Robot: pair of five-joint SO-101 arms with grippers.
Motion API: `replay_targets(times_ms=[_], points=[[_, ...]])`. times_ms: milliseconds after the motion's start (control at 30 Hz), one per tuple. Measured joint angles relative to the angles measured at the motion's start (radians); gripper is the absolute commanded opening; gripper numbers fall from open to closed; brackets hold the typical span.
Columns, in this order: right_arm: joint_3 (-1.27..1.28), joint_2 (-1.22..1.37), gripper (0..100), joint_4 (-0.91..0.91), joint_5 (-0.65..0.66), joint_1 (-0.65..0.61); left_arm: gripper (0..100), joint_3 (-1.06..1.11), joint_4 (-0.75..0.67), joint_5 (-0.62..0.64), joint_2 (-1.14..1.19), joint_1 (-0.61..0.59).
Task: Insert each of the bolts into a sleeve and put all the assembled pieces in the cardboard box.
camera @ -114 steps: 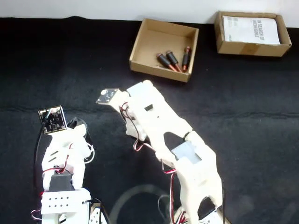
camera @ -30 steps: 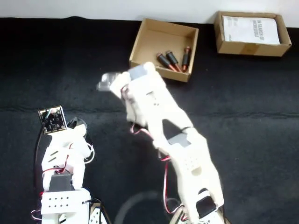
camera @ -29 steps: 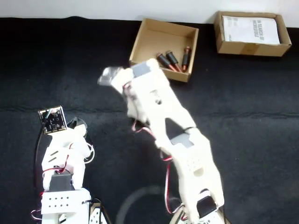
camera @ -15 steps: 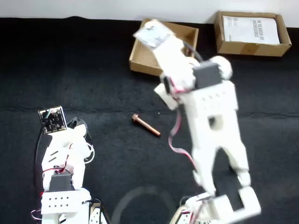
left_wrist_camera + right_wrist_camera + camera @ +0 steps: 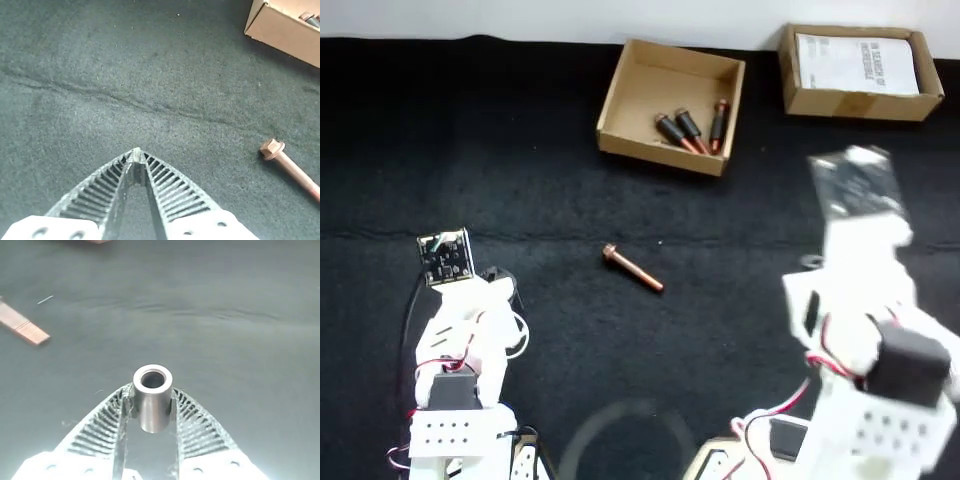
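Between the right arm's fingers point(image 5: 197, 425), a grey metal cylindrical sleeve point(image 5: 152, 400) is gripped. A copper hex-head bolt point(image 5: 632, 269) is laid on the black tabletop point(image 5: 520, 150); the left arm's fingers point(image 5: 170, 192) are clenched empty.

Black felt-like table cover point(image 5: 470, 130) spans the frame. Small brown cardboard box point(image 5: 850, 106) upper right, white printed paper sheet point(image 5: 855, 62) lying inside. White wall strip point(image 5: 520, 18) along top edge.

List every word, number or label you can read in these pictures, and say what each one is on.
Nothing can be read.
Lines of dark print on the white sheet in the far cardboard box: too small and blurred to read.
No marks visible on the bolt, the sleeve or the open cardboard box.
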Motion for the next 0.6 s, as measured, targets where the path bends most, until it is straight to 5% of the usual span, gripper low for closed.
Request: replay_targets(times_ms=[267,600], points=[[0.419,-0.304,0.7,-0.439,0.000,0.532,3,-0.018,0.064,0.000,0.000,-0.032],[1.011,-0.778,0.8,-0.977,0.000,0.825,3,-0.400,0.494,0.000,-0.002,0.083]])
